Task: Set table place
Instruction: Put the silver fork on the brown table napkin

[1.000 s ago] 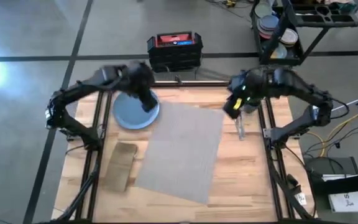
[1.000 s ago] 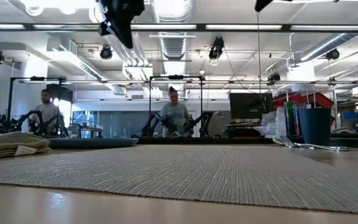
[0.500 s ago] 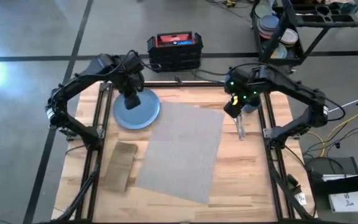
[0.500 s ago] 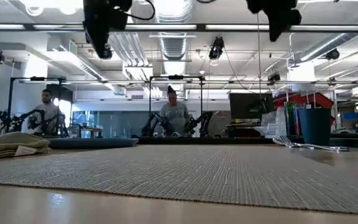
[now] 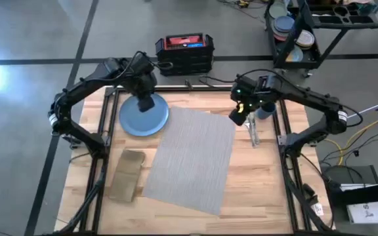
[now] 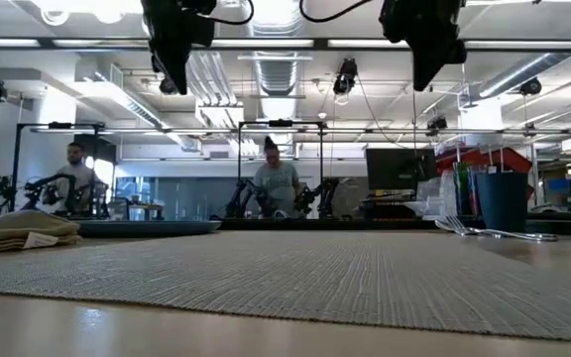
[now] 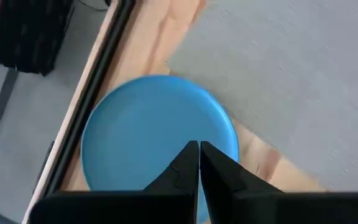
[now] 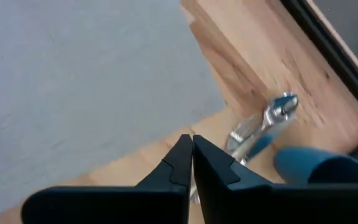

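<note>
**Both arms drift toward the placemat's upper corners**

Since the earlier frames, the left pincer [image 5: 146, 103] has swung from the plate's right edge to a spot over its upper middle, and the right pincer [image 5: 237, 117] has slid left, from near the cutlery to the placemat's upper right corner. Nothing on the worktop [image 5: 261, 183] has shifted.

Seen from above, the grey woven placemat [image 5: 192, 157] lies slightly rotated across the centre of the frame. The round blue plate [image 5: 134, 120] sits at upper left of centre, its rim just beside the placemat's upper left corner; whether the two touch cannot be told. The tan folded napkin [image 5: 127, 174] rests at lower left, near the placemat's left edge but apart from it. To the right of the placemat, the silver cutlery [image 5: 253, 134] lies in a small cluster, with the dark-blue cup [image 5: 263, 113] just above it. Fork, knife and spoon cannot be told apart from above; in the low view a fork [image 6: 484, 232] lies at the right with the cup standing behind it.

Both pincers carry nothing. In the left wrist view the fingers [image 7: 178, 174] are pressed together over the plate, and in the right wrist view the fingers [image 8: 171, 165] are likewise closed above the bare wood, with the cutlery and cup just beyond.

Behind the worktop, two people [image 6: 278, 185] stand in the room.
</note>
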Controlling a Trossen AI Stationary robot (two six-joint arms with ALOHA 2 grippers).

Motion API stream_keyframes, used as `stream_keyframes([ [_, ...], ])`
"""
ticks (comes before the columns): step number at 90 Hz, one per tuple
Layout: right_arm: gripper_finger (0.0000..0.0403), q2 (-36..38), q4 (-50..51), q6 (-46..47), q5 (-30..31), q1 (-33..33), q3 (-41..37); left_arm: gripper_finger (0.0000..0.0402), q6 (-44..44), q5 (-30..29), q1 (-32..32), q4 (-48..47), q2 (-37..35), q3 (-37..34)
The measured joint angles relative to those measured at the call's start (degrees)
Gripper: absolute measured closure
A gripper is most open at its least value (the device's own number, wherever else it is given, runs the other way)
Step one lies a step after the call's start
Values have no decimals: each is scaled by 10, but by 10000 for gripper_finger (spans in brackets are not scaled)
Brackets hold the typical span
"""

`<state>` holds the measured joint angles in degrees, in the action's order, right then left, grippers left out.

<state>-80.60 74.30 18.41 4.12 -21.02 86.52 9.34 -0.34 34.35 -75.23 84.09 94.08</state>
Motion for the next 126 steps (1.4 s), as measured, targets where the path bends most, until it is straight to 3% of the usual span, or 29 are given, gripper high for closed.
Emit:
stream_keyframes([
  [15, 403, 28, -128, 24, 35, 6, -67, 402, -72, 1, -4, 143, -17, -74],
  [25, 403, 44, -182, 47, 40, 6, -137, 402, -98, 34, -11, 236, -18, -149],
  [39, 403, 66, -197, 106, 85, 3, -237, 402, -136, 101, -26, 361, -18, -261],
  [60, 403, 88, -205, 217, 95, -1, -369, 402, -180, 134, -61, 424, -18, -364],
  [82, 403, 84, -278, 348, 95, -12, -467, 402, -180, 134, -83, 439, -18, -390],
  [104, 401, 83, -357, 381, 94, -44, -510, 402, -181, 134, -84, 470, -18, -388],
  [126, 335, 83, -362, 356, 73, -58, -516, 402, -184, 134, -84, 470, -18, -388],
])
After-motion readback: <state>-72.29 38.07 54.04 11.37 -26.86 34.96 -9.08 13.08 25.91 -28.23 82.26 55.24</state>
